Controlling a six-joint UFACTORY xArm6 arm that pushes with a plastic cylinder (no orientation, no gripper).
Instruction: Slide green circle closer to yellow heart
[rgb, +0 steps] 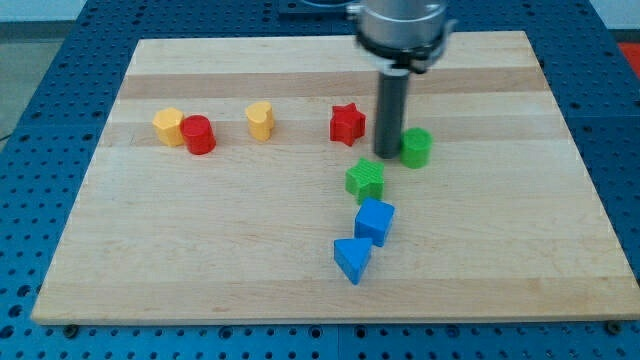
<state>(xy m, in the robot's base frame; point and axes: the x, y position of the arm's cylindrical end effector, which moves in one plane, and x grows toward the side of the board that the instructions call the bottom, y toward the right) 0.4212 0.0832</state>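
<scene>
Touching: my tip (388, 154) meets green circle (416, 147)'s left side.
Yellow heart (260, 120): well apart, view's left.
Claw: none shows.

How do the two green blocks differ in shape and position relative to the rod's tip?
The green circle is a round cylinder; the green star has a notched, pointed outline. The green circle sits right beside my tip, on the view's right of it; the green star lies below-left of my tip, apart from it. Both share the same green.
</scene>
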